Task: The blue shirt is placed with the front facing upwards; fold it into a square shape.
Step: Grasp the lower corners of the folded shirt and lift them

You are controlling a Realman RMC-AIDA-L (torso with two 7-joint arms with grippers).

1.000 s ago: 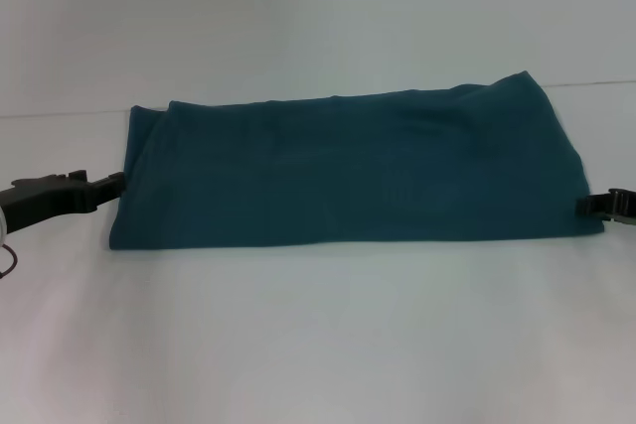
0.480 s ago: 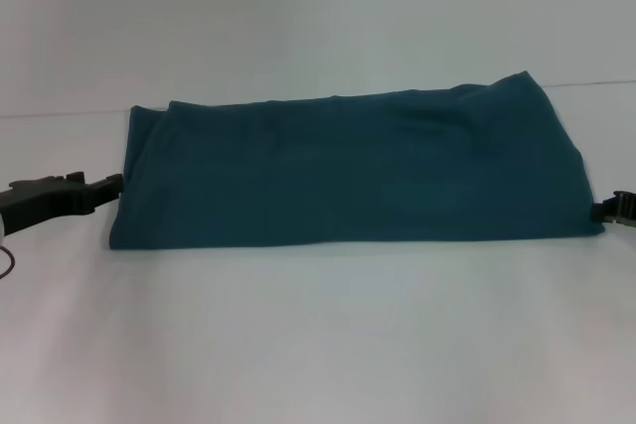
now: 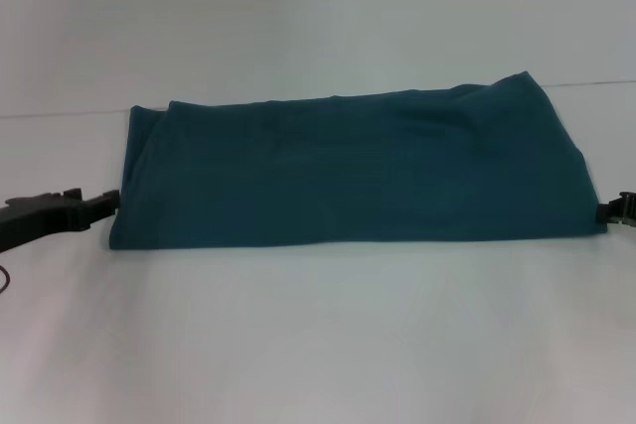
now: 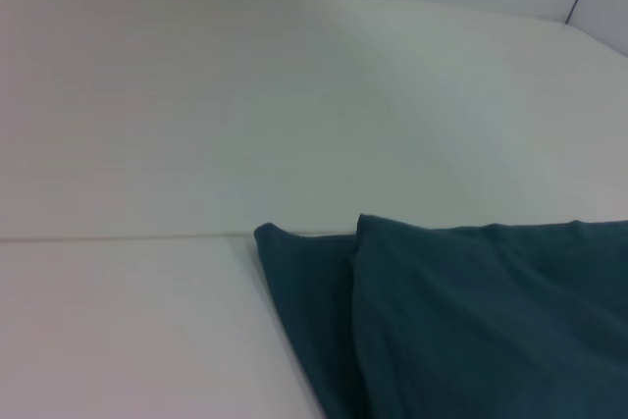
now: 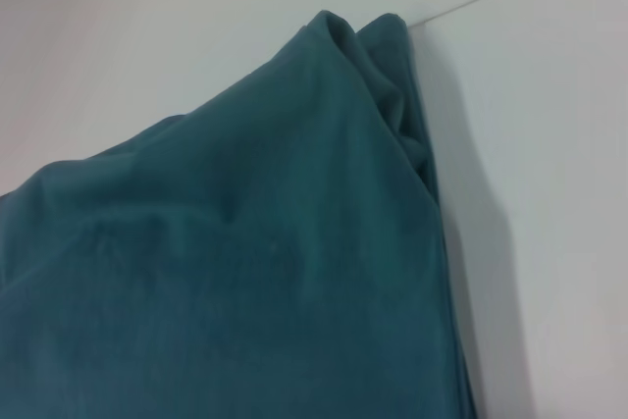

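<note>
The blue shirt (image 3: 348, 171) lies folded into a long, wide band across the white table (image 3: 318, 345), plain side up, with no print or collar showing. My left gripper (image 3: 104, 202) hovers low over the table just off the band's near left corner, a small gap from the cloth. My right gripper (image 3: 621, 211) shows only as a dark tip at the picture's right edge, next to the band's near right corner. The left wrist view shows the shirt's layered far left corner (image 4: 471, 331). The right wrist view shows its bunched far right corner (image 5: 235, 272).
A thin seam (image 3: 60, 113) crosses the table behind the shirt. White tabletop stretches in front of the band and to both sides. A dark cable (image 3: 5, 275) shows at the left edge.
My left gripper has shifted slightly toward the near side, along the shirt's left edge. My right gripper has slid right, nearly out of the picture. The shirt has not moved.
</note>
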